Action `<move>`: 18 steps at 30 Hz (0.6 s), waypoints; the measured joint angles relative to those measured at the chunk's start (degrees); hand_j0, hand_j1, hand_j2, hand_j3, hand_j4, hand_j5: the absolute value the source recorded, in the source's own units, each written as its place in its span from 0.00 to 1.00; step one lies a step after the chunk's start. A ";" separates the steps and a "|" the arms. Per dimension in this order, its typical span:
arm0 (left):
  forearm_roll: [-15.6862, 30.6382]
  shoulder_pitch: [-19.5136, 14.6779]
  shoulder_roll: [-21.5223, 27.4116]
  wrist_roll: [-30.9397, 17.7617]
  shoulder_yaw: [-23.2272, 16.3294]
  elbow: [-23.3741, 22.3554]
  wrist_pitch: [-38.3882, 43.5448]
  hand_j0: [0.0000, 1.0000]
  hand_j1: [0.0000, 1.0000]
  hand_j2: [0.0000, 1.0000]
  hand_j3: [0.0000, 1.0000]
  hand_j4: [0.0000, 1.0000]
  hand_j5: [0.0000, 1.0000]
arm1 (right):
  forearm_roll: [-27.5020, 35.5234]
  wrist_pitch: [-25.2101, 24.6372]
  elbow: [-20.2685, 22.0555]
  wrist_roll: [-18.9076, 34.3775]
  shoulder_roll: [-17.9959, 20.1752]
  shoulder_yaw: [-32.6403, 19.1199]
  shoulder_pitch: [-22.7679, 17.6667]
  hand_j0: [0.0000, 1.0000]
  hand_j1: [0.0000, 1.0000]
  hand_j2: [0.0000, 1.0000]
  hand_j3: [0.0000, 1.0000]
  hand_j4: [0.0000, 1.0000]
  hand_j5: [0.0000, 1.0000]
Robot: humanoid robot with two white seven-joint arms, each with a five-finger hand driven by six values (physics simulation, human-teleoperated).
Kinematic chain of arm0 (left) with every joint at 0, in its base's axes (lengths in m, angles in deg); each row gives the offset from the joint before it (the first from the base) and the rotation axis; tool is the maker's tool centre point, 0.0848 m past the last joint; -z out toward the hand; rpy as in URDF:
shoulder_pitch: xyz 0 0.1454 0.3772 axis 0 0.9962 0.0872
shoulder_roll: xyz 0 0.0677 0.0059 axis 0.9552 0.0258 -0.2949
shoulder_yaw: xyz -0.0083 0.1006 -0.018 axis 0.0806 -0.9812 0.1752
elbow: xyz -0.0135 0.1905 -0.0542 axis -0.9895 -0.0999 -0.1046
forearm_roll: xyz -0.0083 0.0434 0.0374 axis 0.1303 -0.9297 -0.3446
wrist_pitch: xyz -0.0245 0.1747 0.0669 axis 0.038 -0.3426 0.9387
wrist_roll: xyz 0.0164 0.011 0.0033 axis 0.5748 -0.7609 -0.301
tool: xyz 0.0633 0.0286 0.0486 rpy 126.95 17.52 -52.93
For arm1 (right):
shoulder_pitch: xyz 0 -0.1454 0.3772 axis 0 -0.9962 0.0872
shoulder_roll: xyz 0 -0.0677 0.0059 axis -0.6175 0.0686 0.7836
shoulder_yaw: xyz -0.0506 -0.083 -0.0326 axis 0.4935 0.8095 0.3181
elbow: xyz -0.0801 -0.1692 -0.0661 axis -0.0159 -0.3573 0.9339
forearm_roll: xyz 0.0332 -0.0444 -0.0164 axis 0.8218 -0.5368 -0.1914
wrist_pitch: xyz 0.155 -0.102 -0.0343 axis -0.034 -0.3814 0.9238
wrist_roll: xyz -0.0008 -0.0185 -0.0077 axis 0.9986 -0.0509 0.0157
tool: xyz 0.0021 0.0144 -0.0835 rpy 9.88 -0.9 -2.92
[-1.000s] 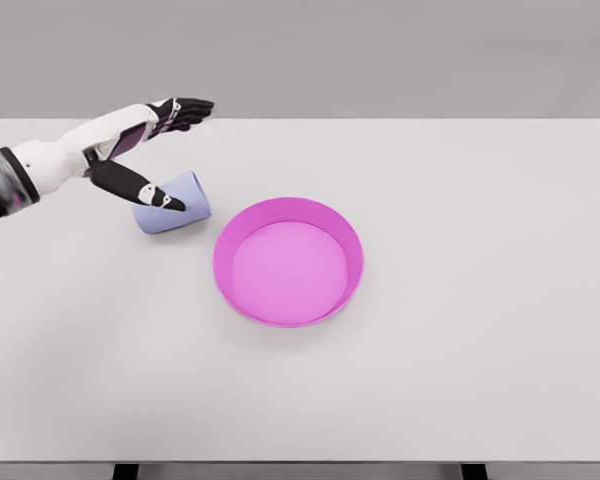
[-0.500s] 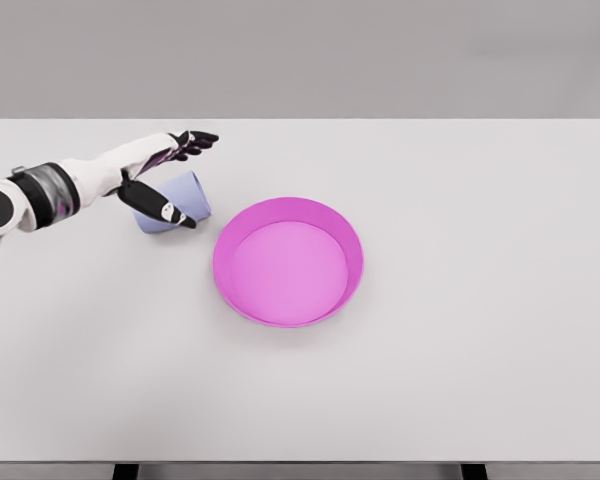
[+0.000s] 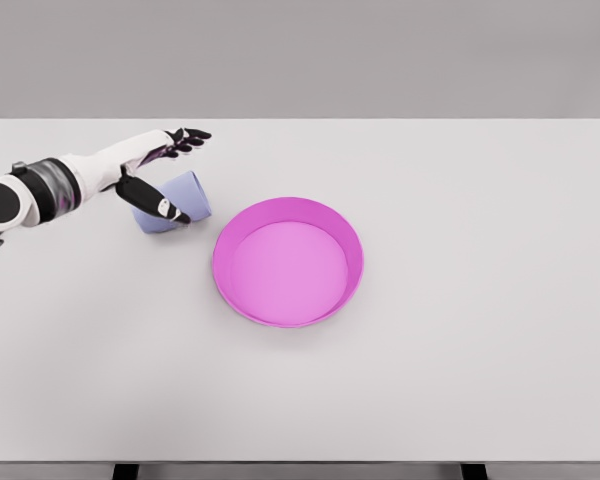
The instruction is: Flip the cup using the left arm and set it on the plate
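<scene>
Change since a second ago: my left arm has come further in from the left edge, so more of the grey and black forearm shows now. A second ago my hand sat higher and bigger over the cup; now it's lower and closer in. Barely any shift from half a second ago.

Left hand (image 3: 158,170): fingers spread, not gripping anything. The four fingers (image 3: 188,137) reach out past the far side of the cup, and my thumb (image 3: 160,204) angles down across its near side. So the cup sits in the gap between thumb and fingers. Can't really tell if the thumb is touching it or just in front of it.

Cup (image 3: 180,200): pale lavender, lying on its side on the table (image 3: 460,380), same spot as before, hasn't budged. Just left of the plate, near it but not touching.

Cup direction: long axis runs roughly left to right with a slight tilt, right end a bit farther from me. Which end is the mouth I can't make out, my thumb hides part of it.

Plate (image 3: 350,240): pink, round with a raised rim, about mid table, unmoved.

Right arm: not showing anywhere.
</scene>
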 measured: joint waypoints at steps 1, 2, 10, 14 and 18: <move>-0.02 -0.35 -0.15 0.00 -0.02 -0.82 0.02 1.00 1.00 1.00 1.00 1.00 1.00 | 0.00 0.00 0.00 0.00 0.00 0.00 0.00 1.00 1.00 1.00 1.00 1.00 1.00; -0.06 -0.53 -0.32 -0.06 -0.03 -1.78 0.01 1.00 1.00 1.00 1.00 1.00 1.00 | 0.00 0.00 0.00 0.00 0.00 0.00 0.00 1.00 1.00 1.00 1.00 1.00 1.00; -0.02 -2.02 -2.72 -0.23 -1.51 -7.25 0.53 1.00 1.00 1.00 1.00 1.00 1.00 | 0.00 0.00 0.00 0.00 0.00 0.00 0.00 1.00 1.00 1.00 1.00 1.00 1.00; -0.03 -2.11 -3.97 -0.02 -2.76 -8.18 2.13 1.00 1.00 1.00 1.00 1.00 1.00 | 0.00 0.00 0.00 0.00 0.00 0.00 0.00 1.00 1.00 1.00 1.00 1.00 1.00; -0.08 -2.90 -4.34 -0.18 -3.36 -9.32 2.62 1.00 1.00 1.00 1.00 1.00 1.00 | 0.00 0.00 0.00 0.00 0.00 0.00 0.00 1.00 1.00 1.00 1.00 1.00 1.00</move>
